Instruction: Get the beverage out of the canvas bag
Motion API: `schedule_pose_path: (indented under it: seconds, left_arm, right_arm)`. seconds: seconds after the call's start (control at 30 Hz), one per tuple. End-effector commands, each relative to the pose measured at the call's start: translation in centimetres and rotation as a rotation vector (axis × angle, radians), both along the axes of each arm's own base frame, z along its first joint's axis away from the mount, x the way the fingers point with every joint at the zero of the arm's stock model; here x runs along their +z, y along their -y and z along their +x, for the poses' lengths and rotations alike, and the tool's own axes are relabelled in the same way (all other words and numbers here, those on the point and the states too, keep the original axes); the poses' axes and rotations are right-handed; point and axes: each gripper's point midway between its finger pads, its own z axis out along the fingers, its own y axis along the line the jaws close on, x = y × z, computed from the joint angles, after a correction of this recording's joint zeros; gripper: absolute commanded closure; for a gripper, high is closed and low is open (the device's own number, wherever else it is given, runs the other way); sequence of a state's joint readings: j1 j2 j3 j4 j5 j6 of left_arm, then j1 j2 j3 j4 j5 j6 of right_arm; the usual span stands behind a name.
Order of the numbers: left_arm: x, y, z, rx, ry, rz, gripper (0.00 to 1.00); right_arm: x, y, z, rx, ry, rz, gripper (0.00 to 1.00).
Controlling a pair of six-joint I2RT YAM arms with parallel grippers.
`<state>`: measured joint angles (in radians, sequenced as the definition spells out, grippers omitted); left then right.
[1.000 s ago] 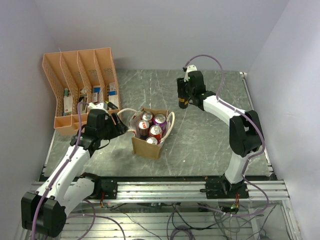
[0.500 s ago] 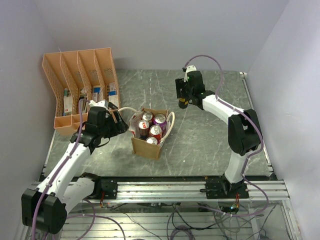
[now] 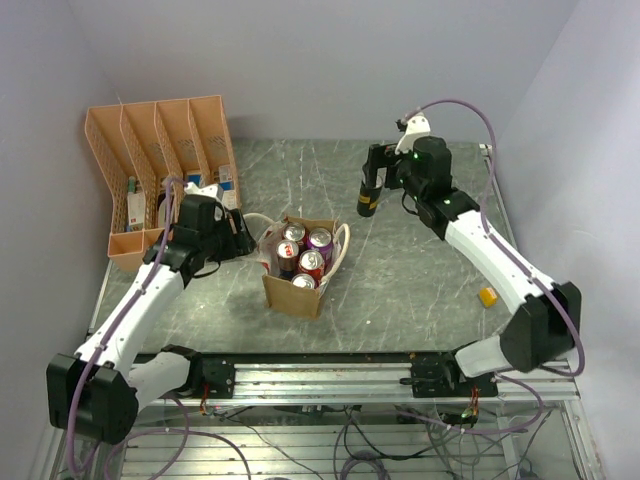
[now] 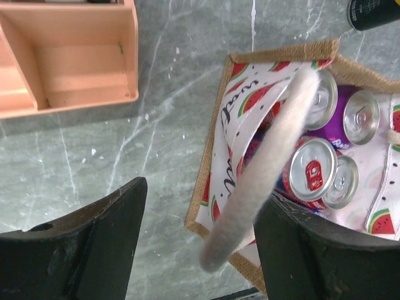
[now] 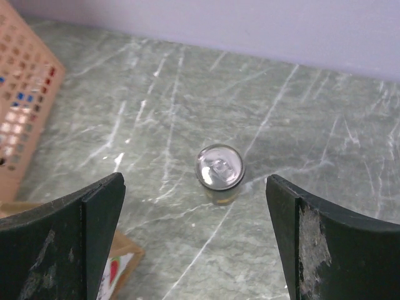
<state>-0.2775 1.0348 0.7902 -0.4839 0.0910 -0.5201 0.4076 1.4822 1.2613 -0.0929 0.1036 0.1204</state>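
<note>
- A grey marbled table (image 3: 420, 280) is bounded by walls at the back and both sides and by a metal rail along the near edge. Open surface is left to the right of and behind the bag.
- An orange slotted file rack (image 3: 160, 150) is set in the back left corner. Small blue-and-white boxes are seen in its slots, but their print cannot be read.
- The canvas bag (image 3: 290, 295) is stood upright near the middle, just right of the rack and apart from it. Watermelon prints and dark cursive writing are shown on its lining in the left wrist view; the words cannot be made out.
- The left gripper (image 3: 240, 240) is held released beside the bag's left wall. A cream rope handle (image 4: 262, 169) is passed loosely between its jaws, unpinched.
- The right gripper (image 3: 374, 172) is spread wide above one beverage can (image 5: 219, 170), nothing grasped.
- That can is stood upright on bare table, behind and right of the bag.
- Five cans (image 3: 311, 262) are seen inside the bag, red and purple, brands unreadable.
- A small yellow piece (image 3: 487, 296) is seen in the top view alone.
</note>
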Motion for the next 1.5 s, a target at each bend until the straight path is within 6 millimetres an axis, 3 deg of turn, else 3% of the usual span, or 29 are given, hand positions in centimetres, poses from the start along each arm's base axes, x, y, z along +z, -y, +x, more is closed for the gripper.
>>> schedule_pose_path:
  seconds: [0.0, 0.33, 0.53, 0.9, 1.13, 1.47]
  left_arm:
    - [1.2, -1.2, 0.9, -0.019, 0.005, 0.124, 0.24]
    - [1.1, -1.8, 1.1, -0.020, 0.024, 0.159, 0.36]
    - [0.9, -1.7, 1.2, -0.046, 0.021, 0.154, 0.44]
    - [1.0, -1.6, 1.4, -0.065, 0.025, 0.119, 0.45]
    - [1.1, -1.5, 1.3, -0.073, 0.031, 0.113, 0.44]
    - [1.1, -1.4, 1.3, -0.077, 0.032, 0.108, 0.44]
  right_arm:
    - [0.3, -2.5, -3.7, 0.111, -0.029, 0.059, 0.05]
    - [3.0, -12.3, -11.0, 0.302, 0.023, -0.052, 0.05]
    - [0.2, -16.2, -13.5, 0.372, -0.018, -0.139, 0.08]
    - [-7.7, -20.0, -14.8, 0.411, -0.159, -0.265, 0.12]
    - [-10.2, -21.5, -16.5, 0.453, -0.205, -0.280, 0.12]
    - [-13.4, -21.7, -17.1, 0.439, -0.256, -0.315, 0.12]
